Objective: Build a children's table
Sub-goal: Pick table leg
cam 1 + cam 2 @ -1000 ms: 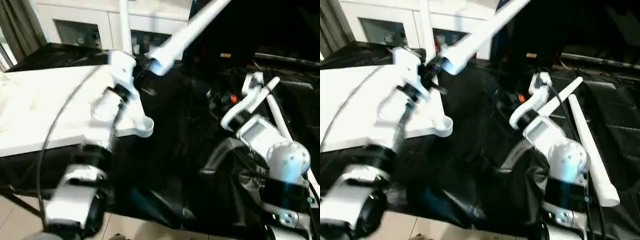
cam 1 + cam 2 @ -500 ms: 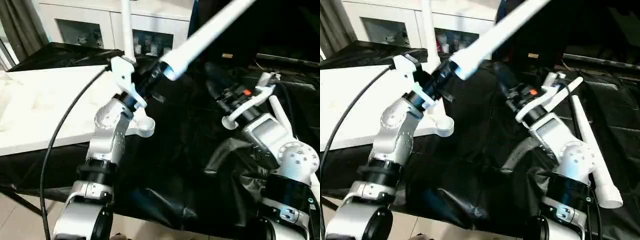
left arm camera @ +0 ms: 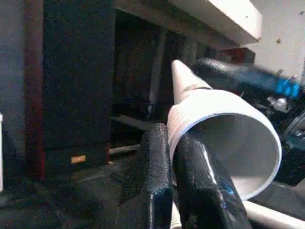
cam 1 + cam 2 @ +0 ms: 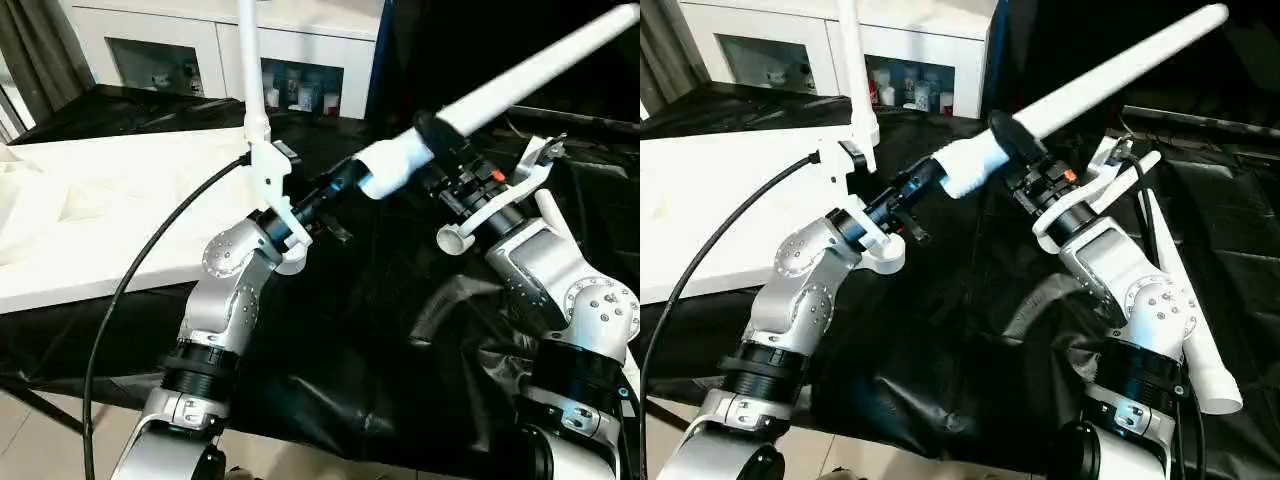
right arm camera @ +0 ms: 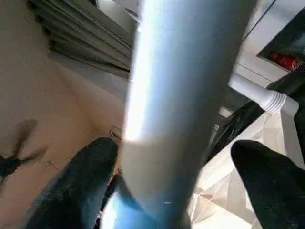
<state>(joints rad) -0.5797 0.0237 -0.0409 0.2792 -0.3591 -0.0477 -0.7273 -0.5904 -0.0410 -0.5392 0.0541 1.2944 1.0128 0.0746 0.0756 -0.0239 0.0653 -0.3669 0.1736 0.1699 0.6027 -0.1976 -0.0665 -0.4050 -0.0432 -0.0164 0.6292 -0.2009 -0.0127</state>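
Holding a white leg point(image 4: 520, 80) aloft w/ both grippers: left point(image 3: 174, 157) jaws pinch its threaded rim, right point(image 4: 1012, 135) jaws clamp mid-shaft, I see.

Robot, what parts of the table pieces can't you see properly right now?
- The upright leg: its top is cut off by the head views' upper edge.
- The table top: its far left runs past the edge of the picture.
- The lifted leg: in the right wrist view it blocks most of the scene, and the left fingers cover part of its open end.
- The lying leg: the right arm hides part of it.
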